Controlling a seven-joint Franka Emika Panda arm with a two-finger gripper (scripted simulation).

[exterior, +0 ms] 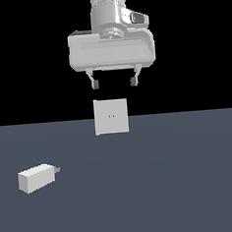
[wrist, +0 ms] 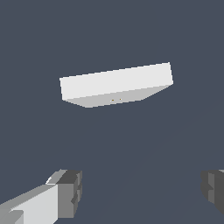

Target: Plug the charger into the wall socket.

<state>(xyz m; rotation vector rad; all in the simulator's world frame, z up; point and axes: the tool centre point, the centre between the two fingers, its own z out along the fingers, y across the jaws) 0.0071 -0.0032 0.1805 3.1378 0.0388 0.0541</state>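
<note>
The charger (exterior: 37, 177) is a small off-white block with short grey prongs, lying on the dark grey floor at the exterior view's lower left; it does not show in the wrist view. The wall socket (exterior: 111, 116) is an upright pale square plate with two tiny orange-brown holes, near the centre. It also shows in the wrist view (wrist: 116, 82), seen from above. My gripper (exterior: 114, 82) hangs open and empty above the socket, far from the charger. Its fingertips (wrist: 70, 192) show in the wrist view, spread wide.
The dark grey floor (exterior: 182, 182) spreads flat around both things. Nothing else stands on it in these views.
</note>
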